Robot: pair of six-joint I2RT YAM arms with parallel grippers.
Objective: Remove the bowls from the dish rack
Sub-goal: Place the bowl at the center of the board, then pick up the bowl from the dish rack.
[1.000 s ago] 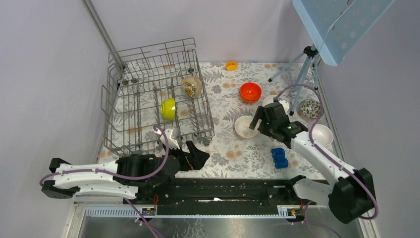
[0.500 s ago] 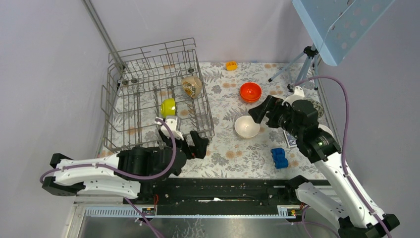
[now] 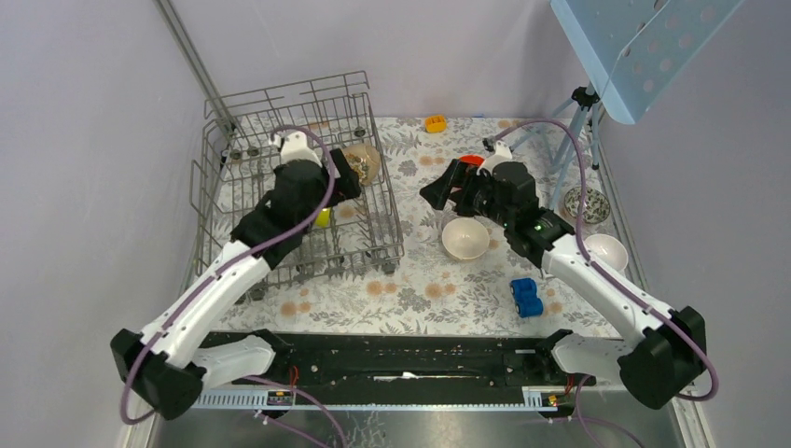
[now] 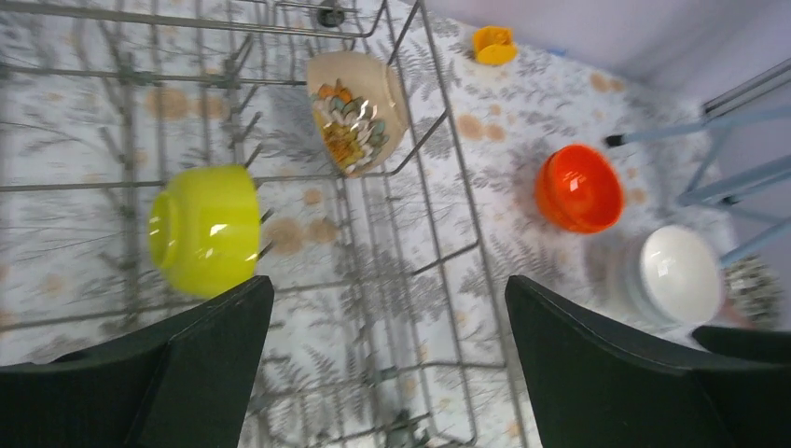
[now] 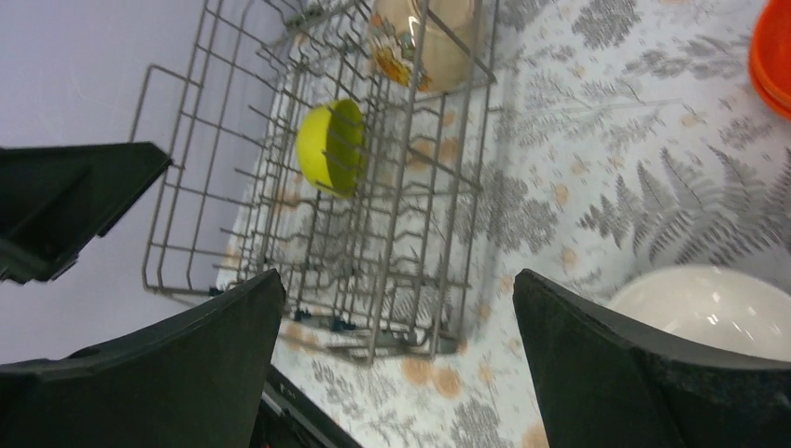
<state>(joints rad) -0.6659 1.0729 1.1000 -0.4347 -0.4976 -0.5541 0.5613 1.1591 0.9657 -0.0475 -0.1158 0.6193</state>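
Observation:
The grey wire dish rack [image 3: 222, 245] stands at the back left and holds two bowls. One is a yellow-green bowl [image 4: 205, 229] on its side among the tines. The other is a beige flowered bowl [image 4: 354, 112] leaning in the rack's far right corner. My left gripper [image 3: 334, 187] hangs open above the rack, over and just right of the yellow-green bowl [image 3: 322, 218]. My right gripper [image 3: 443, 189] is open and empty above the mat, right of the rack. On the mat lie an orange-red bowl [image 4: 578, 187], a white bowl [image 3: 464, 238], another white bowl [image 3: 606, 252] and a dark mottled bowl [image 3: 586, 203].
A blue toy car [image 3: 527, 297] sits on the flowered mat near the front right. A small yellow toy [image 3: 435, 122] lies at the back. A tripod [image 3: 578, 131] with a blue panel stands at the back right. The walls run close behind and beside the rack.
My left arm has swung from the near edge up over the rack. My right gripper has left the white bowl and moved left toward the rack, jaws spreading wider.

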